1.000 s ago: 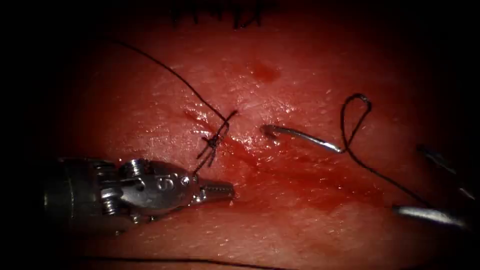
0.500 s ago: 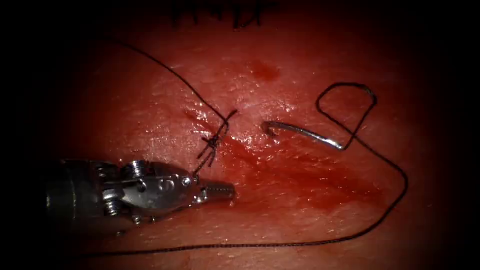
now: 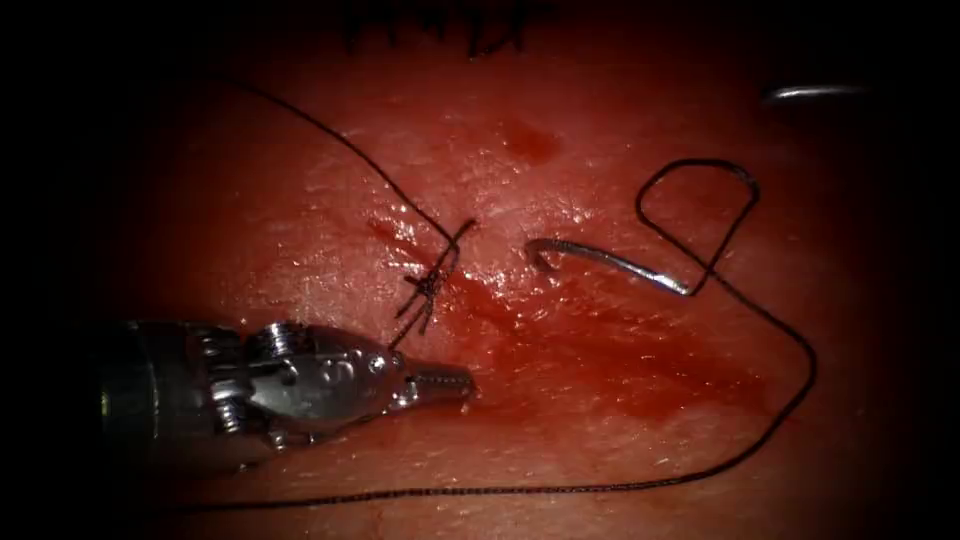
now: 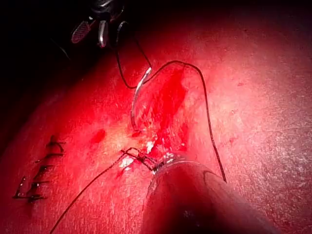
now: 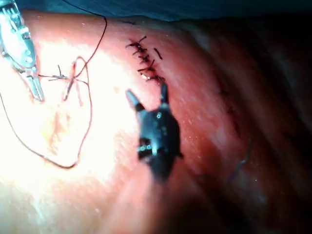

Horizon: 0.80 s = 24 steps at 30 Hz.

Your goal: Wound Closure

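Endoscope view: the needle (image 3: 605,265) lies free on the tissue (image 3: 560,430) right of the cut (image 3: 470,295), long axis crosswise, tip toward the cut. The left end effector (image 3: 440,381), pressed together and holding the thread by the knot, is nearer. Since earlier, the thread (image 3: 700,300) loop has opened wide.

Right wrist view: the right end effector (image 5: 146,95) hangs spread and empty near the tissue's far edge.

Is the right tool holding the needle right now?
No: the right tool has open, empty jaws, while the needle lies free, tip in the tissue.
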Motion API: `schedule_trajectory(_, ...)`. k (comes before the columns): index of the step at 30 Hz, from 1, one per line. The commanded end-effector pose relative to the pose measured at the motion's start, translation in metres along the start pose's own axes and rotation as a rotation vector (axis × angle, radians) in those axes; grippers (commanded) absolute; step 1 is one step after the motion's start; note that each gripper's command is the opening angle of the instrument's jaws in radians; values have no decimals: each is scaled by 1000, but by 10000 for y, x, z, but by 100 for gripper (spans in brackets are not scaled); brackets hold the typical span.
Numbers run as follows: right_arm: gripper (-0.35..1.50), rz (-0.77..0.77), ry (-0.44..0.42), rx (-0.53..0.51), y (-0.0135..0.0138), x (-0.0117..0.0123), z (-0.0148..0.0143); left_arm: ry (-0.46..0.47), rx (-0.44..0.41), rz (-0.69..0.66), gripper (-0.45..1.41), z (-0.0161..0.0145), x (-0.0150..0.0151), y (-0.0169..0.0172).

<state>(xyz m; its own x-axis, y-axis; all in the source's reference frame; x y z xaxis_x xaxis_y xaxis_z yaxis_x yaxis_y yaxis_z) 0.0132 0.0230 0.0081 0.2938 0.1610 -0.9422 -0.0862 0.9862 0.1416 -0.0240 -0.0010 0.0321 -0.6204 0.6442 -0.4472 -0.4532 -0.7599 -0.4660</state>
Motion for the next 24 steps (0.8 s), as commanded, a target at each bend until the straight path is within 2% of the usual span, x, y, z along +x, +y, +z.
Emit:
schedule_trajectory(1,121,-14,8,16,-5,-10,33,0,-1,1,-18,7,0,1)
schedule_trajectory(7,121,-52,24,79,-6,-22,96,0,-1,1,-18,8,0,2)
schedule_trajectory(10,121,-80,56,144,-15,-24,121,0,-5,1,-18,7,0,2)
schedule_trajectory(15,116,-120,100,251,-37,-27,130,0,-5,2,-18,7,-1,2)
schedule_trajectory(19,116,-166,103,353,-52,-42,123,0,-6,2,-17,8,-2,3)
schedule_trajectory(24,116,-188,97,381,-52,-50,111,3,-8,3,-17,10,-2,3)
